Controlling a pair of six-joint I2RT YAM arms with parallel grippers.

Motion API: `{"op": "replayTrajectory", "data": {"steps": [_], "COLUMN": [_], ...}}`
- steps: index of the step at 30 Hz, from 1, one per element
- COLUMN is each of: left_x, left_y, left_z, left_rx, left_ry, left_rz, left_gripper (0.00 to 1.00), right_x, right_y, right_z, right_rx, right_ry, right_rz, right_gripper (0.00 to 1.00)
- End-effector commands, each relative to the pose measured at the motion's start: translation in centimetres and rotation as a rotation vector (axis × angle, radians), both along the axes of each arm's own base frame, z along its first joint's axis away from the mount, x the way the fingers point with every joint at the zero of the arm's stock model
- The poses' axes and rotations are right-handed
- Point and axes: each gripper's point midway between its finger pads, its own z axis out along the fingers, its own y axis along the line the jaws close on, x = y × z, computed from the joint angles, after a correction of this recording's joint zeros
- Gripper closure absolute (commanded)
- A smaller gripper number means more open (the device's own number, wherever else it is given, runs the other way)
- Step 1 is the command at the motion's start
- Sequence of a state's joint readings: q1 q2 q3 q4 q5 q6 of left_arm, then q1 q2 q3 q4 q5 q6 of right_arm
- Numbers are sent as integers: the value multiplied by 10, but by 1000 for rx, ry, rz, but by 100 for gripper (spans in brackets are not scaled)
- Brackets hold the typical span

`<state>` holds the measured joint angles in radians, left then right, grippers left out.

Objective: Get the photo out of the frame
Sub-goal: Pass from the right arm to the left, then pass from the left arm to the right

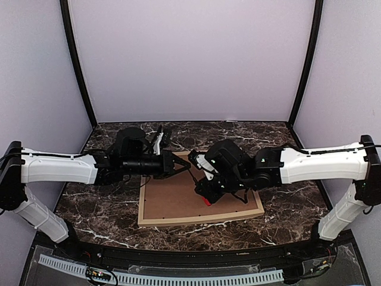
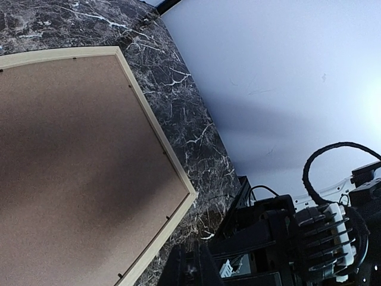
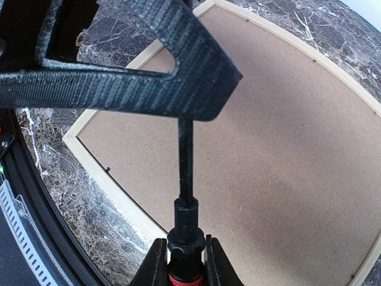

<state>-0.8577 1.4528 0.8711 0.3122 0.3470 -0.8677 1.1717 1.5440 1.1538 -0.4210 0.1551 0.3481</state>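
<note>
From the left of the overhead view, the left gripper (image 1: 181, 166) reaches in over the upper left part of the frame (image 1: 196, 218), its jaws drawn tight together. In the right wrist view its ribbed black finger covers the tip of the tool (image 3: 184, 173), so I cannot tell whether it pinches the shaft. The frame is a thin rectangle of pale natural wood, lying flat and back-up in the middle of the dark marble table (image 1: 107, 208). Inside it sits only a plain brown backing board (image 1: 178, 199), which fills the opening edge to edge. Small dark tabs (image 2: 164, 152) dot the inner edge of the moulding. The photo is hidden under that board and no part of it shows in any view. To the right of centre, the right gripper (image 3: 184, 262) is clamped on the collar of the tool. This is a slim black rod with a red part at its base, held over the board and pointing toward the left gripper. The arms cover the frame's far edge in the overhead view, and both wrist views cut off part of it.
</note>
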Motion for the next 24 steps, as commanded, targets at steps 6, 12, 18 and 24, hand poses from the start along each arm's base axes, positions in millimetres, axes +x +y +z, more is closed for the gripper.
{"op": "replayTrajectory", "data": {"steps": [6, 12, 18, 24], "left_x": [1, -2, -7, -7], "left_y": [4, 14, 27, 41], "left_z": [17, 40, 67, 93], "left_rx": [-43, -103, -188, -239], "left_ry": [-22, -83, -156, -219], "left_rz": [29, 56, 79, 131], "left_gripper": [100, 100, 100, 100], "right_x": [12, 20, 22, 26], "right_y": [1, -8, -13, -23], "right_z": [26, 51, 84, 111], "right_rx": [67, 183, 403, 595], "right_ry": [-70, -120, -134, -178], "right_rz": [-85, -152, -188, -208], "right_gripper": [41, 22, 22, 19]}}
